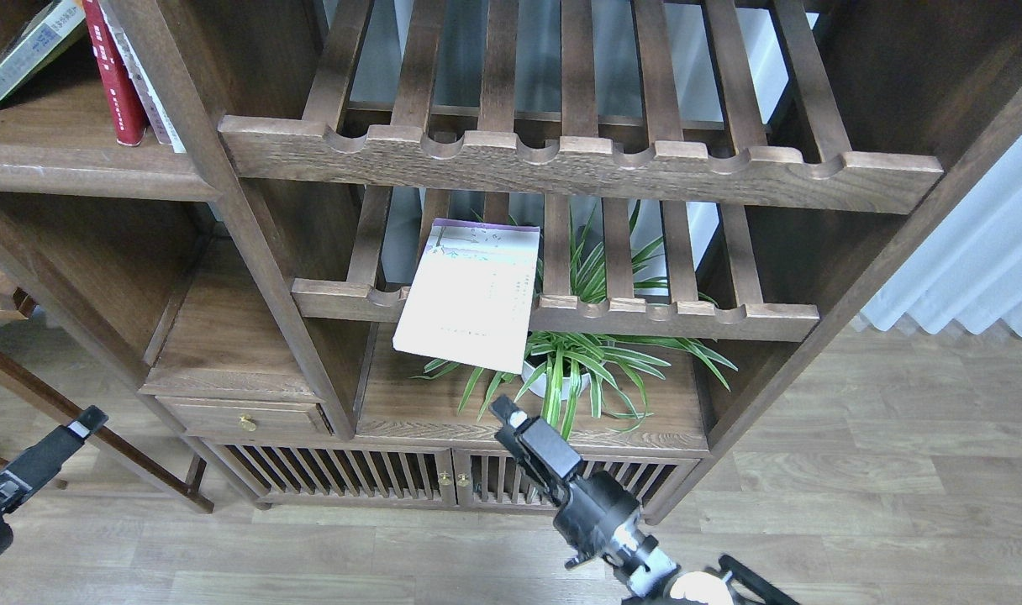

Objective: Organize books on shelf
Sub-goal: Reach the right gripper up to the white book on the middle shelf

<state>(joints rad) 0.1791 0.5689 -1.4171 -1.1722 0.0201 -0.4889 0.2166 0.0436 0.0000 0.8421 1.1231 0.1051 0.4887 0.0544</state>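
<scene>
The thin pale lavender-white book [471,296] lies on the lower slatted rack [553,315], its near edge hanging over the front rail, its long axis running near to far. It is just beyond the right claw [504,411], slightly to its left, and nothing is held there; whether its fingers are apart I cannot tell. The left claw [86,422], also unclear, is well apart at far left. The shelf [82,164] with the red book [114,84] is up at far left.

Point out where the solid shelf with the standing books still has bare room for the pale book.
The solid shelf is bare along its front, ahead of the leaning yellow-green book and left of the red book. The pale book lies on the lower slatted rack. Below it the spider plant crowds that board's right; its left is bare.
</scene>
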